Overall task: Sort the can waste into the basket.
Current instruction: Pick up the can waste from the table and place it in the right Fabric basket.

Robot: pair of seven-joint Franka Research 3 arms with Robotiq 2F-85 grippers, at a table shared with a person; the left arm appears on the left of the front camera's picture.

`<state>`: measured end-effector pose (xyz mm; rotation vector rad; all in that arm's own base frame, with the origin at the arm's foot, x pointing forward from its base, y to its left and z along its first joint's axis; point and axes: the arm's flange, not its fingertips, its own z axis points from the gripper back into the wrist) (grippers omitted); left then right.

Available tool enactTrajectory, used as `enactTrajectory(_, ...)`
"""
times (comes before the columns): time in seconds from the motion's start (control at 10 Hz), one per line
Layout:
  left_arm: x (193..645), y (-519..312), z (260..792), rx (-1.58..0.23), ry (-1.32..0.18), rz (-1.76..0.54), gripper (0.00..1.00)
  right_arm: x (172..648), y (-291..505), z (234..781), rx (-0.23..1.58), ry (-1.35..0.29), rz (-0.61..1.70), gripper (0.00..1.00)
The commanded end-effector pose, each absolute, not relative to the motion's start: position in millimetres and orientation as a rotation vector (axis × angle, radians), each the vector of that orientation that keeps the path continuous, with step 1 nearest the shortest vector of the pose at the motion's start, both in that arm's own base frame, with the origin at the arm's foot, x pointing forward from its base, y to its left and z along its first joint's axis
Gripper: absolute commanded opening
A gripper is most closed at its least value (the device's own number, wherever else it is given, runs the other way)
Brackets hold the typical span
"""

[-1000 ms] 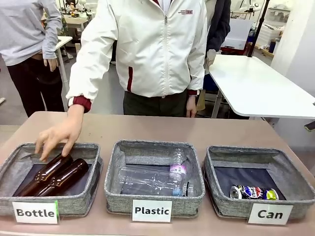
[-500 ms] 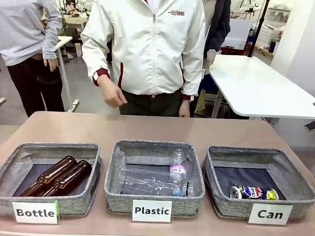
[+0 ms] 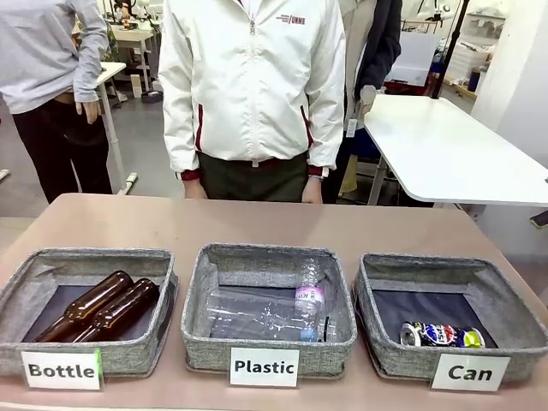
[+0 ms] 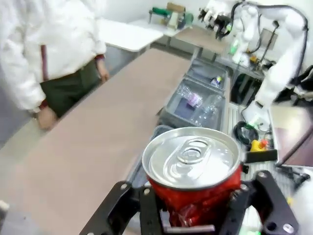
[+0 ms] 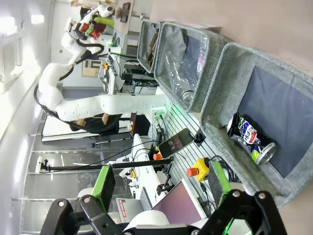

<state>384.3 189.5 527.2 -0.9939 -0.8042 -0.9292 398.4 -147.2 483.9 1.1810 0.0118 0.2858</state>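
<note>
In the left wrist view a crushed red can [image 4: 193, 196] with a silver top stands upright between my left gripper's [image 4: 191, 208] black fingers, which are shut on it, high above the robot's side of the table. A blue-silver can [image 3: 441, 335] lies on its side in the grey basket labelled "Can" [image 3: 428, 262] at the front right. The right wrist view looks down on that can [image 5: 250, 138] in the same basket [image 5: 230, 63]. My right gripper [image 5: 161, 183] is open, its green pads wide apart with nothing between them.
The basket labelled "Bottle" [image 3: 86, 255] holds two brown bottles, and the one labelled "Plastic" [image 3: 265, 253] holds clear bottles. A person in a white jacket [image 3: 253, 86] stands at the far edge, arms down. The brown tabletop [image 3: 274, 223] behind the baskets is bare.
The person's hand has left the Bottle basket and drawn back; the person now stands upright with both arms at the sides. The baskets and their contents have not moved.
</note>
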Motion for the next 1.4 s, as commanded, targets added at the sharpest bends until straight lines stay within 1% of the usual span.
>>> enactTrajectory(0.0, 420.4, 66.3, 532.3, -0.956, -0.705, -0.941, 0.0, 397.4, -149.1, 484.4, 1.167, 0.004, 0.305, 1.0)
enactTrajectory(0.1, 442.5, 1.1, 537.6, -0.937, -0.654, -0.988, 0.0, 397.4, -149.1, 484.4, 1.167, 0.004, 0.305, 1.0)
enactTrajectory(0.2, 465.7, -73.4, 541.2, -0.968, -0.596, -1.066, 0.0, 397.4, -149.1, 484.4, 1.167, 0.004, 0.305, 1.0)
enactTrajectory(0.3, 478.4, -140.8, 540.7, -0.983, -0.558, -1.116, 0.0, 397.4, -149.1, 484.4, 1.167, 0.004, 0.305, 1.0)
enactTrajectory(0.5, 492.1, -280.8, 523.1, -0.948, -0.542, -1.182, 0.0, 397.4, -149.1, 484.4, 1.167, 0.004, 0.305, 1.0)
enactTrajectory(0.6, 493.8, -348.2, 505.8, -0.965, -0.525, -1.236, 0.0, 397.4, -149.1, 484.4, 1.167, 0.004, 0.305, 1.0)
enactTrajectory(0.7, 487.3, -397.3, 491.5, -0.951, -0.533, -1.259, 0.0, 397.4, -149.1, 484.4, 1.167, 0.004, 0.305, 1.0)
enactTrajectory(0.8, 480.5, -438.2, 475.1, -0.958, -0.487, -1.266, 0.0, 398.4, -147.1, 484.0, 1.181, 0.012, 0.286, 1.0)
enactTrajectory(0.9, 474.3, -470.4, 462.7, -1.009, -0.49, -1.272, 0.0, 374.1, -170.7, 484.4, 1.211, -0.024, 0.268, 1.0)
enactTrajectory(1.0, 471.1, -496.8, 449.9, -1.043, -0.473, -1.279, 0.0, 347.4, -192.2, 483.6, 1.203, -0.056, 0.235, 1.0)
enactTrajectory(1.1, 467.3, -517.3, 437.3, -1.029, -0.519, -1.325, 0.0, 316.0, -208.6, 481.3, 1.166, -0.076, 0.191, 1.0)
enactTrajectory(1.2, 463.0, -529.7, 431.4, -1.017, -0.574, -1.386, 0.0, 293.3, -219.4, 478.0, 1.134, -0.088, 0.196, 1.0)
enactTrajectory(1.3, 457.9, -539.2, 427.2, -1.005, -0.6, -1.465, 0.0, 279.2, -224.7, 472.7, 1.065, -0.073, 0.191, 1.0)
